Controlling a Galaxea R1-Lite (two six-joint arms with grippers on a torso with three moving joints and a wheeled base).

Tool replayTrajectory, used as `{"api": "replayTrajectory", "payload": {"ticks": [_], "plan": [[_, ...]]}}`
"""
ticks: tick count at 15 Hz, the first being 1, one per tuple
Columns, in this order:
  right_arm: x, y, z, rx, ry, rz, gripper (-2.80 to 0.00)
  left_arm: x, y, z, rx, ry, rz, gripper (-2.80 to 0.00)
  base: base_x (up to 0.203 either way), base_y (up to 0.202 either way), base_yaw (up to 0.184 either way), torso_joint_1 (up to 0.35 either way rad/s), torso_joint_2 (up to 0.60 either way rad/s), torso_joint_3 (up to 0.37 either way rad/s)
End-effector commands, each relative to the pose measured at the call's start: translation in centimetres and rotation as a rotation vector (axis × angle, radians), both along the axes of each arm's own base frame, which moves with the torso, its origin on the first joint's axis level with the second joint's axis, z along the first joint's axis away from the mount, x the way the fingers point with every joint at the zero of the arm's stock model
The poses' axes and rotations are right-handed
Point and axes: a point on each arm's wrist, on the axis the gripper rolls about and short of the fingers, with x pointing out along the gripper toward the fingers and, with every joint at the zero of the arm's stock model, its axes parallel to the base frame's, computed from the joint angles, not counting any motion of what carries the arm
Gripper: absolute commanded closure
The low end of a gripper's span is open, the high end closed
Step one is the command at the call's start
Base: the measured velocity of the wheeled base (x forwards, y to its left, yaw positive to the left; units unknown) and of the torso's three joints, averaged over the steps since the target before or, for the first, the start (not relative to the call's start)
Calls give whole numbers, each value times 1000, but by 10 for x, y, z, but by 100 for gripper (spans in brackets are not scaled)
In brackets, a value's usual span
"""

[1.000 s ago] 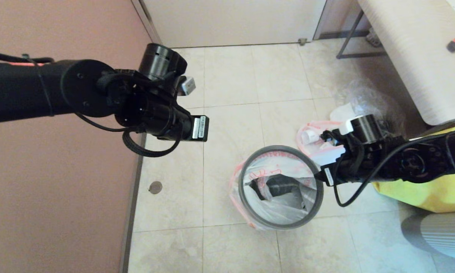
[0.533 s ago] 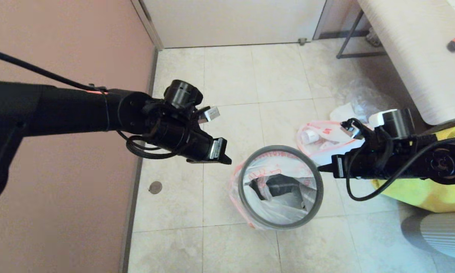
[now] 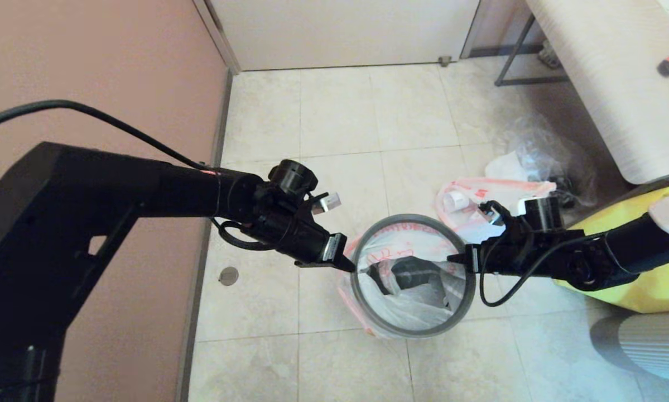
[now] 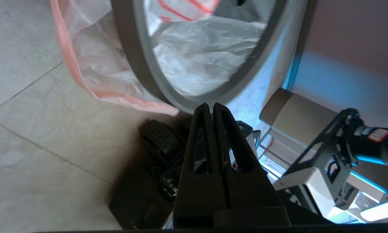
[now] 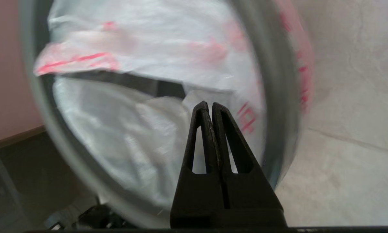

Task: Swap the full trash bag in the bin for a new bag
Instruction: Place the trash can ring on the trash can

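Left gripper (image 3: 350, 266): mine; a second ago it hung high at upper left of the head view, now its fingers, pressed together on nothing, sit at the left edge of the hoop rim (image 3: 362, 298).
Right gripper (image 3: 452, 259): fingers were apart a second ago, now pressed together, empty, tip over the rim's right edge.
Bin (image 3: 413, 277): lower centre, unmoved, lined with the new bag (image 3: 418, 304).
Full trash bag (image 3: 473, 200): on the floor just up-right of the bin, more exposed since my right arm sank.
Yellow tote (image 3: 646, 287): right edge.
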Motion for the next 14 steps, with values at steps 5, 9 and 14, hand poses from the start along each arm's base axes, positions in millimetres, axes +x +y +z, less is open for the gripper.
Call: {"api": "replayTrajectory", "payload": {"ticks": [5, 9, 14], "plan": [[14, -8, -29, 11, 37, -7, 0, 20, -27, -64, -7, 91, 14, 0, 0, 0, 0, 0, 0, 0], [20, -7, -31, 12, 31, -5, 0, 26, -26, -70, -3, 94, 26, 0, 0, 0, 0, 0, 0, 0], [17, -4, -20, 14, 7, 2, 0, 32, -19, -69, -4, 83, 49, 0, 0, 0, 0, 0, 0, 0]]}}
